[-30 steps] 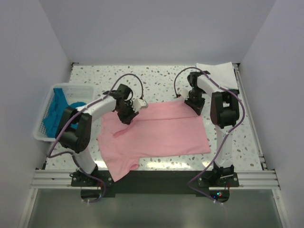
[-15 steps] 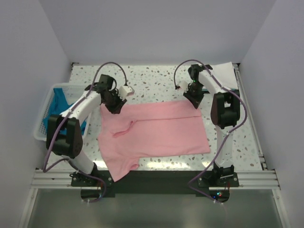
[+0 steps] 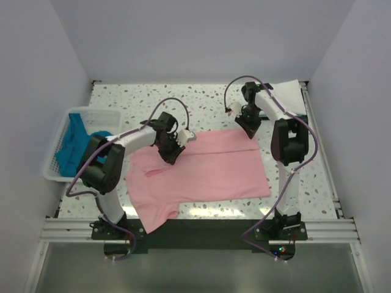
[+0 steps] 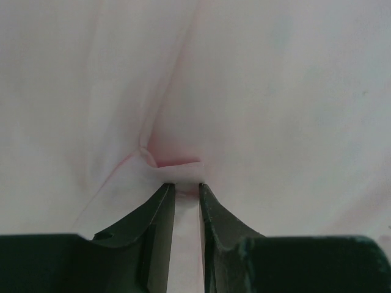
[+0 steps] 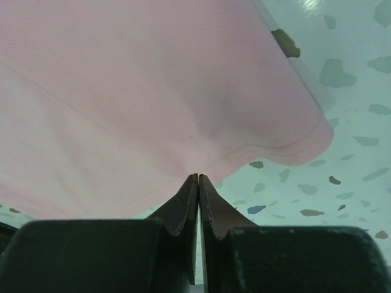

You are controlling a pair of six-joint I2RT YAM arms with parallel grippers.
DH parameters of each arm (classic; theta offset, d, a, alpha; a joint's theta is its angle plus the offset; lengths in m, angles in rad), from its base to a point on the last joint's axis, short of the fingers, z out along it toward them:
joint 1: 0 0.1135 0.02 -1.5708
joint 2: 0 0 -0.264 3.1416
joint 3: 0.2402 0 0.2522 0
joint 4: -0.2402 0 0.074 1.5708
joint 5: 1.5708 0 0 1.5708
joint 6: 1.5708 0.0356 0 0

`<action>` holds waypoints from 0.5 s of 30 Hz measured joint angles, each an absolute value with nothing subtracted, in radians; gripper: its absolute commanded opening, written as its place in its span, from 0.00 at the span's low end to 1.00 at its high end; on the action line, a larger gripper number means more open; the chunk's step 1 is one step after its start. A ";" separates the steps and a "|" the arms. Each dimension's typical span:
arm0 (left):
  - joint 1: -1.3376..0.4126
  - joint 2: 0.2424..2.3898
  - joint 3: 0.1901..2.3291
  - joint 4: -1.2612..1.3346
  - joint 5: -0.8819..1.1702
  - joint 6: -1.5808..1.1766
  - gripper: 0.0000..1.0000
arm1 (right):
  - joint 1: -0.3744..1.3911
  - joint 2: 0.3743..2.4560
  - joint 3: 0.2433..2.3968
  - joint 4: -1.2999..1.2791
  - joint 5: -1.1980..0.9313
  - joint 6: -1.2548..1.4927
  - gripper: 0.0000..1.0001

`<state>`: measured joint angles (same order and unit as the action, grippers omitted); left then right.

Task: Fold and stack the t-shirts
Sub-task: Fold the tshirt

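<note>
The light pink t-shirt (image 3: 208, 174) lies spread over the middle of the table, one sleeve hanging toward the front left. My left gripper (image 3: 171, 148) sits on its upper left part. In the left wrist view, the gripper (image 4: 186, 185) is partly open at a small puckered fold of the pink cloth (image 4: 275, 91). My right gripper (image 3: 247, 125) is at the shirt's back right corner. There the gripper (image 5: 198, 177) is shut and empty above the hem of the pink shirt (image 5: 122, 91), which lies flat on the table. A white t-shirt (image 3: 280, 91) lies at the back right.
A white lattice basket (image 3: 91, 112) stands at the left edge with teal-blue t-shirts (image 3: 72, 143) in it. Speckled tabletop (image 5: 342, 152) shows behind and to the right of the pink shirt. Walls close in on three sides.
The left gripper swung out toward the shirt's far left corner, then came back right onto the cloth. The right gripper moved slightly toward the back and then held still.
</note>
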<state>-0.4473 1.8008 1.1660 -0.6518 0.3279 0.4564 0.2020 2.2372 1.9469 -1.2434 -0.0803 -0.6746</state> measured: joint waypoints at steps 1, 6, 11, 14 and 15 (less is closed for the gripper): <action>-0.461 1.806 1.153 -0.646 0.326 0.454 0.27 | 0.202 2.237 1.933 -1.239 -0.080 -0.673 0.05; -0.467 1.808 1.138 -0.634 0.322 0.455 0.30 | 0.202 2.237 1.897 -1.242 -0.079 -0.670 0.06; -0.410 1.717 1.132 -0.649 0.333 0.454 0.36 | 0.202 2.235 1.898 -1.240 -0.089 -0.664 0.07; -0.320 1.628 1.132 -0.643 0.337 0.446 0.37 | 0.202 2.235 1.914 -1.237 -0.096 -0.648 0.08; -0.293 1.611 1.132 -0.643 0.336 0.444 0.37 | 0.203 2.235 1.922 -1.235 -0.096 -0.641 0.07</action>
